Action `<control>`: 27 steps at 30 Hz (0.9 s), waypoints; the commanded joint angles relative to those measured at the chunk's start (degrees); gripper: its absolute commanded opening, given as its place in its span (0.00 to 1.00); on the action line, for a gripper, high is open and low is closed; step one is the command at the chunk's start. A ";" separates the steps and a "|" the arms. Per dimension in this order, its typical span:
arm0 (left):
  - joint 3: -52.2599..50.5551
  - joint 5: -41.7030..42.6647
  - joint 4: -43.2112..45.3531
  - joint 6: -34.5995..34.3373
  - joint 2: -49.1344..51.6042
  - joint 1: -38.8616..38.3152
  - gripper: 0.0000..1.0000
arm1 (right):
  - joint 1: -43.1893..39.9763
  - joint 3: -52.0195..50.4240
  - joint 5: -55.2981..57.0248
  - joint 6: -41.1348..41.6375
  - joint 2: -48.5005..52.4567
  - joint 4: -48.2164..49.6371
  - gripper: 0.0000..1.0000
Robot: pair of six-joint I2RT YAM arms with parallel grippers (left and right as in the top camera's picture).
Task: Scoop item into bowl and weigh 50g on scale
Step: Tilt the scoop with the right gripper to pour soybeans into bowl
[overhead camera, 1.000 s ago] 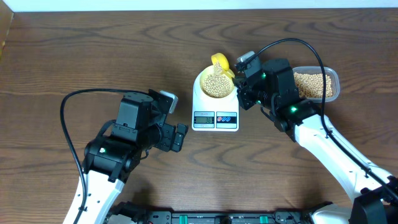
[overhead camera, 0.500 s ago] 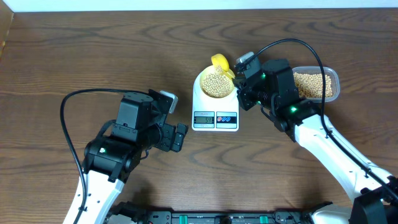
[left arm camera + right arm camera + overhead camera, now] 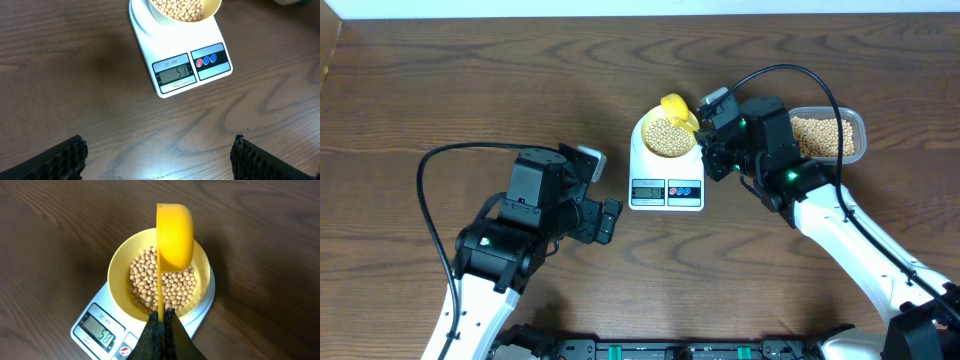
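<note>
Centre frame: right gripper (image 3: 161, 317), fingers pinching a yellow plastic scoop (image 3: 175, 235), holds it tipped over the pale-yellow round bowl (image 3: 118, 265) of tan beans (image 3: 162, 287). The bowl sits on the white digital scale (image 3: 150, 40), apparently reading in the high fifties. Leftover beans dropping would overshoot further. Left gripper (image 3: 613, 220), lower left, fingers spread, empty.

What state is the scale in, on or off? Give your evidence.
On: the display on the scale shows digits while the bowl of beans sits on it.
</note>
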 commanded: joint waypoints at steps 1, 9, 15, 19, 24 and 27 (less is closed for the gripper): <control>-0.28 -0.59 0.09 0.11 -0.04 -0.17 0.94 | 0.39 -0.04 -2.36 1.31 0.37 -0.07 0.01; -0.28 -0.59 0.09 0.13 -0.04 -0.17 0.94 | 0.39 -0.04 -2.89 1.81 0.35 0.00 0.01; -0.28 -0.59 0.09 0.11 -0.04 -0.17 0.94 | 0.33 -0.04 -2.95 12.44 0.35 1.31 0.01; -0.28 -0.59 0.09 0.11 -0.04 -0.17 0.94 | -0.42 -0.04 -4.76 17.46 -0.44 2.34 0.01; -0.28 -0.59 0.09 0.11 -0.04 -0.17 0.94 | -3.82 -0.04 -4.90 22.21 -4.02 2.25 0.01; -0.28 -0.59 0.09 0.13 -0.04 -0.17 0.94 | -6.60 -0.04 -6.45 23.04 -6.62 1.57 0.01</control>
